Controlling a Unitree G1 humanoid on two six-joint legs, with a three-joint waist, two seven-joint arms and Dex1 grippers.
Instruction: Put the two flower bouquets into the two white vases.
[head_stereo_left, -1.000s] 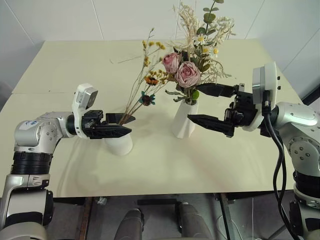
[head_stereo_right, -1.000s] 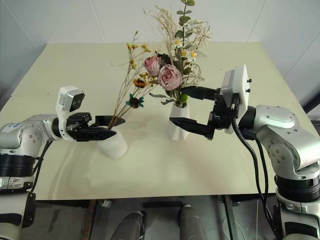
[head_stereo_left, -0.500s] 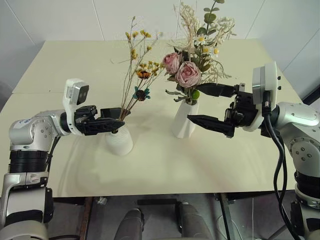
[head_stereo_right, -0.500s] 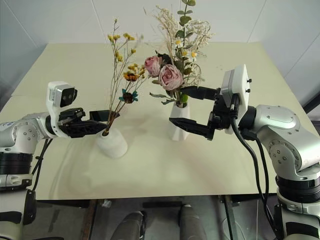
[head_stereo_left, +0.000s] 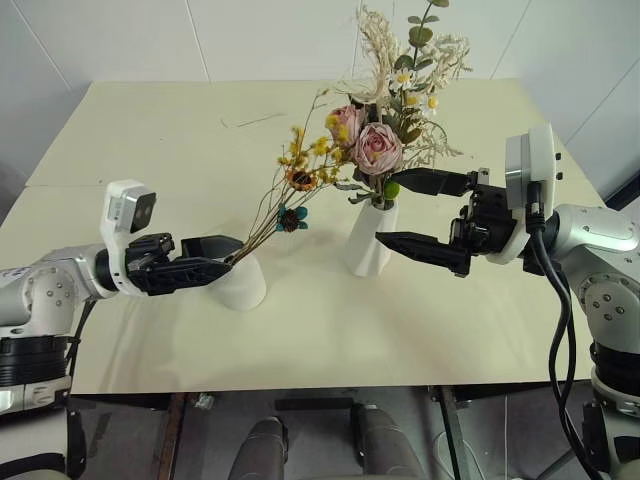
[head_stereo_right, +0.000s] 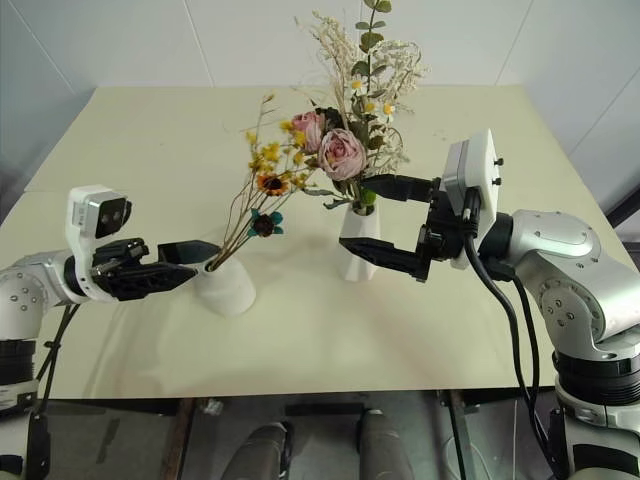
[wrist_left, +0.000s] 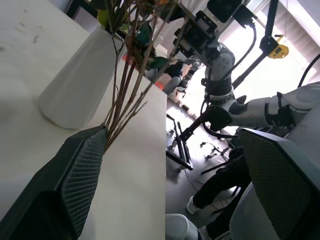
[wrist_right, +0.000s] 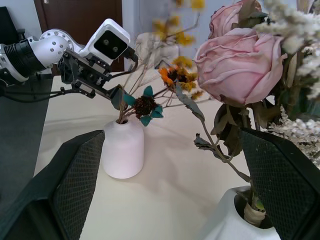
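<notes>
Both bouquets stand seated: small bunch (head_stereo_left: 292, 185) leans toward 2 o'clock in squat vase (head_stereo_left: 240, 283), roses (head_stereo_left: 378, 148) in faceted vase (head_stereo_left: 368, 238), so left gripper (head_stereo_left: 205, 267) and right gripper (head_stereo_left: 412, 212) gape wide, empty.

We're looking at a robotics lab or test room here, not anybody's home: a bare cream desk (head_stereo_left: 150, 130) sits tight against plain white panelled walls (head_stereo_left: 270, 40), dressed with nothing more than two white vases of flowers. Over in the left wrist view there's another robot arm (wrist_left: 260, 107) with a camera head (wrist_left: 200, 40) on a black stand and loose cables (wrist_left: 250, 60) trailing, with someone's legs (wrist_left: 220, 200) by the desk edge, and the right wrist view picks up a dark wooden door (wrist_right: 80, 20) behind the desk
</notes>
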